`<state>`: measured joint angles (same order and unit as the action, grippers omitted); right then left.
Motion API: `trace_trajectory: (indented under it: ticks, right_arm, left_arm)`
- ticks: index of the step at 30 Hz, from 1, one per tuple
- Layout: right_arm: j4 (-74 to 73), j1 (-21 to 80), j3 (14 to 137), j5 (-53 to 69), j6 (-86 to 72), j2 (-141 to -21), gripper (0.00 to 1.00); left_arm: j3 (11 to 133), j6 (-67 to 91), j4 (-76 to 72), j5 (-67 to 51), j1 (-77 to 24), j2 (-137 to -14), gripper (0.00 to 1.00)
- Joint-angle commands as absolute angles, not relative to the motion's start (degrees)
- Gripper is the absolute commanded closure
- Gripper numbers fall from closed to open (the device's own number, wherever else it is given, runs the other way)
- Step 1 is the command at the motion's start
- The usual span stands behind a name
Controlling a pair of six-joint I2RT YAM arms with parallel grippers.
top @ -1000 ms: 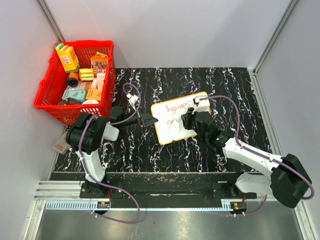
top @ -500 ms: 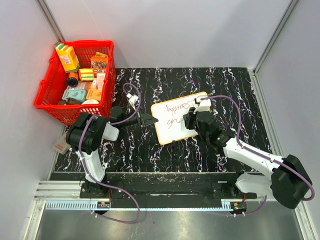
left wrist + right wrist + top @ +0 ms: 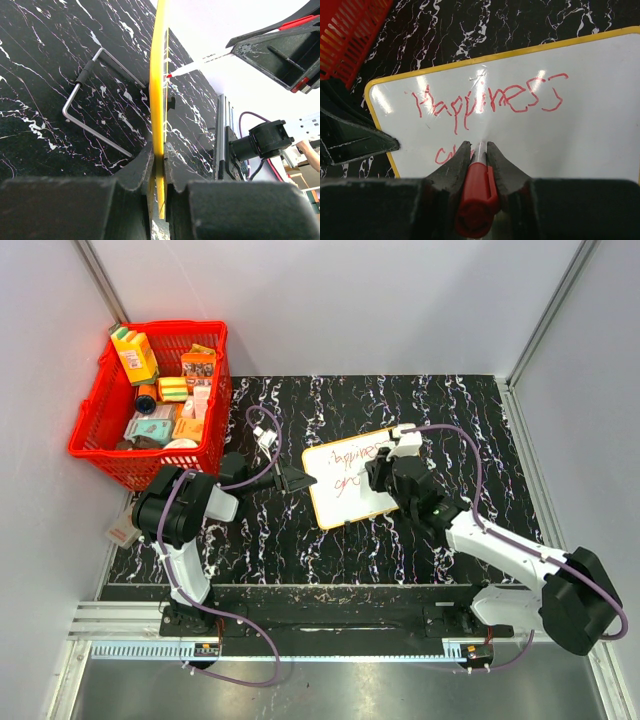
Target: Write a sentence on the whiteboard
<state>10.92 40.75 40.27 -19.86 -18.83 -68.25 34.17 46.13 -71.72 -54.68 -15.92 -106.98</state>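
The whiteboard with its yellow rim stands tilted on the black marbled table. My left gripper is shut on its left edge; the left wrist view shows the rim edge-on between my gripper's fingers. My right gripper is shut on a red marker, its tip against the board. The sentence reads "Happiness" in red on the first line. A second line starts below it and is partly hidden behind my right gripper. The marker's tip also shows in the left wrist view.
A red basket full of boxes and packets stands at the back left. A bent wire stand sits behind the board. A small orange-white item lies at the table's left edge. Walls close in on three sides.
My right gripper has shifted slightly to the back with the marker on the second line. The left gripper and the board have not moved.
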Motion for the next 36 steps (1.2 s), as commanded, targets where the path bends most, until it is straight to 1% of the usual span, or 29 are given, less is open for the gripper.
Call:
trace_trajectory:
  ticks: [1, 6, 13, 20, 23, 31, 36]
  right_arm:
    - [13.1, 40.34, 43.33, -18.9, -18.02, -69.17, 1.0]
    - [12.13, 40.25, 42.72, -17.41, -18.63, -68.29, 1.0]
    - [12.3, 40.25, 38.68, -17.23, -18.9, -59.96, 1.0]
    - [10.37, 39.64, 38.14, -16.62, -18.19, -58.54, 1.0]
    - [9.76, 38.15, 38.5, -13.63, -18.54, -58.53, 1.0]
    - [8.88, 27.88, 39.64, -0.36, -22.41, -57.92, 1.0]
    - [8.61, 26.46, 39.11, 3.16, -23.03, -57.57, 1.0]
  left_arm:
    - [35.42, 44.38, -77.78, -56.34, -16.52, -105.2, 1.0]
    - [35.33, 44.3, -77.78, -56.34, -16.52, -105.21, 1.0]
    - [35.16, 44.21, -77.87, -56.25, -16.52, -105.03, 1.0]
    - [34.63, 44.03, -78.22, -55.99, -16.52, -104.59, 1.0]
    - [34.37, 43.95, -78.31, -55.9, -16.52, -104.41, 1.0]
    - [33.93, 43.77, -78.66, -55.81, -16.52, -103.98, 1.0]
    - [33.22, 43.33, -78.75, -55.28, -16.52, -103.36, 1.0]
